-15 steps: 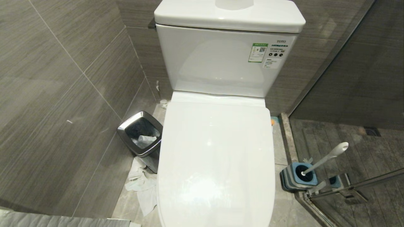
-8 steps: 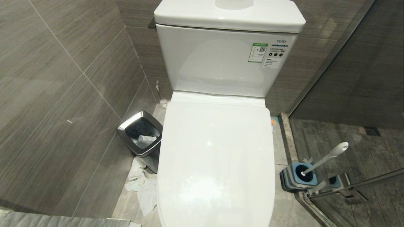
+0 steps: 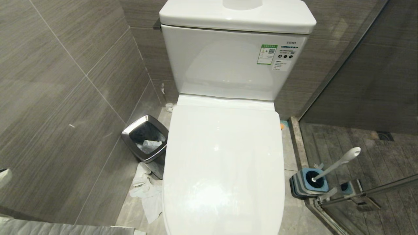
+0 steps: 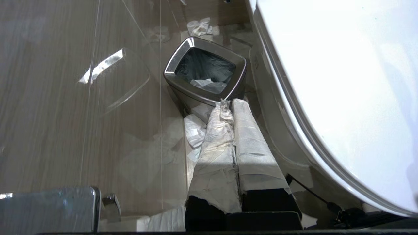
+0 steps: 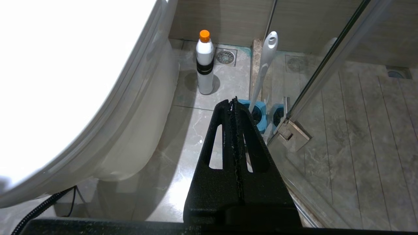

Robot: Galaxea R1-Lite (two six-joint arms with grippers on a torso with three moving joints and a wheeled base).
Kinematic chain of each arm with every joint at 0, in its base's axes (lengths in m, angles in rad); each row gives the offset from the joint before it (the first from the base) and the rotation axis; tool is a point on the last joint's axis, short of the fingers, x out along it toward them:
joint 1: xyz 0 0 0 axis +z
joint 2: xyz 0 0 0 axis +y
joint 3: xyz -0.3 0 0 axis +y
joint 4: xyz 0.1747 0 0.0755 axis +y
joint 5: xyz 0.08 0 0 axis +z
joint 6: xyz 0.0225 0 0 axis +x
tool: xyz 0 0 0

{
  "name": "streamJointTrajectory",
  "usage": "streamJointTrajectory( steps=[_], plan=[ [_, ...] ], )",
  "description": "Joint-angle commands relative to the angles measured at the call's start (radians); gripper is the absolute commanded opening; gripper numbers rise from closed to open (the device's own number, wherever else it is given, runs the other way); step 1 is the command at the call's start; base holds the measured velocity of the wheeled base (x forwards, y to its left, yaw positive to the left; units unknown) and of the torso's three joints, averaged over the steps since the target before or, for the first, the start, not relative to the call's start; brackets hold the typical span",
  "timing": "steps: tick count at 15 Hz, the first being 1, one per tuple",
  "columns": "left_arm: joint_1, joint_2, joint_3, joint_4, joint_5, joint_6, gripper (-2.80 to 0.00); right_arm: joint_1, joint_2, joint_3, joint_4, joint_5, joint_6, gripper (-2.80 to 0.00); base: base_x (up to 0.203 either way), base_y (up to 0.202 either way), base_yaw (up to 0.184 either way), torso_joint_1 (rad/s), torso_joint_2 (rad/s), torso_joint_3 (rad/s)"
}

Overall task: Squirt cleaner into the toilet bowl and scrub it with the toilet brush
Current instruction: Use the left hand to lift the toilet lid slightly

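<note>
toilet bowl [image 3: 225, 169] under shut lid | brush head hidden in holder [image 3: 308, 182]

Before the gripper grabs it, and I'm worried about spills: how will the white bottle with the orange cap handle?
The bottle is tall and slim on a small base, so a sideways nudge would probably tip it. Its smooth plastic may slip. Probably light.

bin [image 3: 146, 138] left of toilet bowl [image 3: 223, 169], toilet brush [image 3: 336, 164] right

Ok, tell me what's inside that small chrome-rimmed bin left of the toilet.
The bin holds a dark liner and crumpled white paper. Anything beneath that paper is hidden.
</note>
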Motion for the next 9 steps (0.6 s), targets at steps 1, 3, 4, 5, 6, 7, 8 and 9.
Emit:
streamJointTrajectory(
  steps=[1,3,4,5,6,7,8,9],
  plan=[
    [-0.001,0.068,-0.033,0.000,-0.002,0.002,-2.80,0.000,0.001,0.026,-0.001,0.000,0.001,-2.80,0.000,0.000,0.000,0.000,0.00,0.000],
    [-0.021,0.106,-0.063,-0.001,-0.002,0.002,-2.80,0.000,0.000,0.026,-0.001,0.000,0.001,-2.80,0.000,0.000,0.000,0.000,0.00,0.000],
    [-0.029,0.119,-0.073,-0.001,-0.001,0.002,-2.80,0.000,0.000,0.025,-0.001,0.000,0.001,-2.80,0.000,0.000,0.000,0.000,0.00,0.000],
    [-0.034,0.134,-0.082,-0.001,-0.001,0.002,-2.80,0.000,0.000,0.026,-0.001,0.000,0.001,-2.80,0.000,0.000,0.000,0.000,0.00,0.000],
    [-0.036,0.150,-0.093,-0.001,-0.001,0.002,-2.80,0.000,0.000,0.025,-0.001,0.000,0.001,-2.80,0.000,0.000,0.000,0.000,0.00,0.000],
    [-0.037,0.166,-0.102,-0.003,-0.001,0.002,-2.80,0.000,0.001,0.026,-0.001,0.000,0.001,-2.80,0.000,0.000,0.000,0.000,0.00,0.000],
    [-0.037,0.186,-0.108,-0.018,-0.001,0.002,-2.80,0.000,0.000,0.025,-0.001,0.000,0.001,-2.80,0.000,0.000,0.000,0.000,0.00,0.000],
    [-0.037,0.210,-0.110,-0.049,-0.001,0.002,-2.80,0.000,0.001,0.026,-0.001,0.000,0.001,-2.80,0.000,0.000,0.000,0.000,0.00,0.000]
  ],
)
